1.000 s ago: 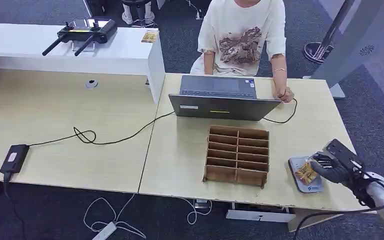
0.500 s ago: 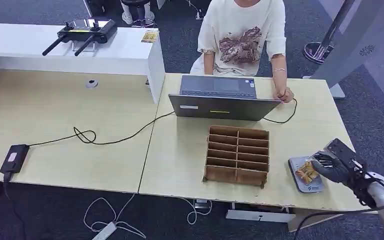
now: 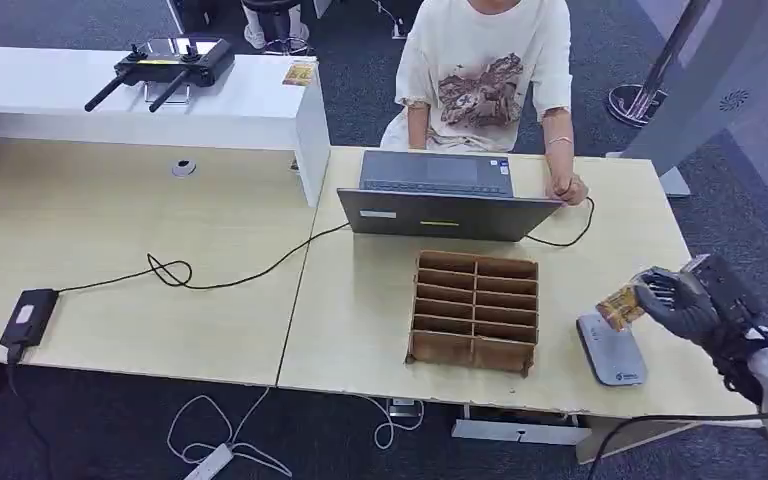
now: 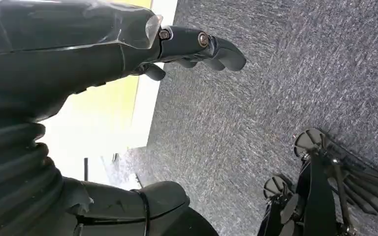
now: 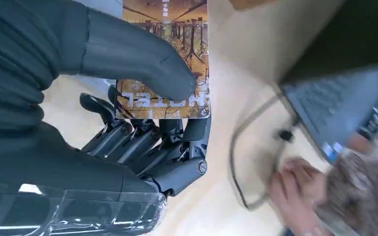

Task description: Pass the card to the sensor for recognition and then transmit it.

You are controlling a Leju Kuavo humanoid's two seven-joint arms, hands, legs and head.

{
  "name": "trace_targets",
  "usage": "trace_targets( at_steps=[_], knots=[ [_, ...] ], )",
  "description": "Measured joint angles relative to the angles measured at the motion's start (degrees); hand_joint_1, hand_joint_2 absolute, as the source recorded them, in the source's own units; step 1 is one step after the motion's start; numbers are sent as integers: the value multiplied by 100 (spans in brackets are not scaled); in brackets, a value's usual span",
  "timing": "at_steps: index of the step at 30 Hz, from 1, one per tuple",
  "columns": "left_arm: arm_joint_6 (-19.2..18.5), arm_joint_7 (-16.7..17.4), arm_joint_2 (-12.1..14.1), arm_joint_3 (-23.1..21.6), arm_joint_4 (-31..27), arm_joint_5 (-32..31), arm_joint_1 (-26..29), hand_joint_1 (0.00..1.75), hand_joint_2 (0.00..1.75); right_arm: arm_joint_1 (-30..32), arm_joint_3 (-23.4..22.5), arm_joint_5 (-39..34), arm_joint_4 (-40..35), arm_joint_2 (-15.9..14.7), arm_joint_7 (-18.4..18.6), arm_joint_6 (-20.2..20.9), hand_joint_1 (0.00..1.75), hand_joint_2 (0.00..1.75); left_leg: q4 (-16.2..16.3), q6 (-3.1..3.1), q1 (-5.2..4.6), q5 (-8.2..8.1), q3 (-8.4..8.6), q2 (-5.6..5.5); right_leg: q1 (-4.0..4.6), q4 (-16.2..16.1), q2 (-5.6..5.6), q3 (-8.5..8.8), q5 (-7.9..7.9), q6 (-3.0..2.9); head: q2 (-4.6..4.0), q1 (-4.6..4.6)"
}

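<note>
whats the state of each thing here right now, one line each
Orange printed card: held in the right hand, lifted off the sensor.
Grey flat sensor pad: lying on the table, nothing on it.
Right hand: gripping the card.
Left hand: holding nothing, fingers curled, over carpet.
Grey laptop: open.
Brown cardboard divider tray: compartments look empty.

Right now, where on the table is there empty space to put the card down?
Bare tabletop lies between the grey sensor and the cardboard organizer, and left of the organizer up to the seam. The left desk is mostly bare beyond the black cable. It is crowded at the right edge, where the right robot hand holds the card above the grey sensor.
</note>
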Motion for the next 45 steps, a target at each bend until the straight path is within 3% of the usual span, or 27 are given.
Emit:
trace_targets(
  at_steps=[4,11,22,26,30,37,45],
  knots=[
    [22,-22,-22,31,0,2,-1,0,175,100,-351,-22,-752,4,236,-268,175,175,0,0,0,0,-1,-1,0,0,-1,0,0,0,0,0],
    [22,-46,-35,96,0,-2,-1,0,175,136,-740,22,-1695,7,350,-329,175,175,0,0,0,0,0,-1,0,0,0,-1,0,0,0,0],
    [24,-70,-48,129,0,-55,-7,0,175,-178,-911,742,-2641,61,352,-751,175,175,0,0,0,1,-3,-1,0,3,-1,1,0,0,0,2],
    [24,-68,-50,129,0,-103,-22,0,175,-563,-815,1373,-2736,182,315,-1097,175,175,0,-1,0,2,-2,0,0,4,-1,0,0,0,0,0],
    [24,-70,-57,129,0,-125,-26,0,175,-960,-546,2335,-2722,336,469,-1797,175,175,0,-2,1,4,-1,1,1,6,1,0,0,-1,0,0],
    [20,-70,-59,129,0,-216,-36,0,175,-1600,25,3924,-2488,662,802,-2636,175,175,0,-4,1,5,-1,5,1,7,6,-1,0,-1,0,0],
    [26,-70,-57,131,0,-256,-44,0,175,-2455,615,4400,-1498,1277,817,-2657,175,175,0,-8,2,9,-1,3,2,10,5,-1,1,-1,0,4]
  ],
)
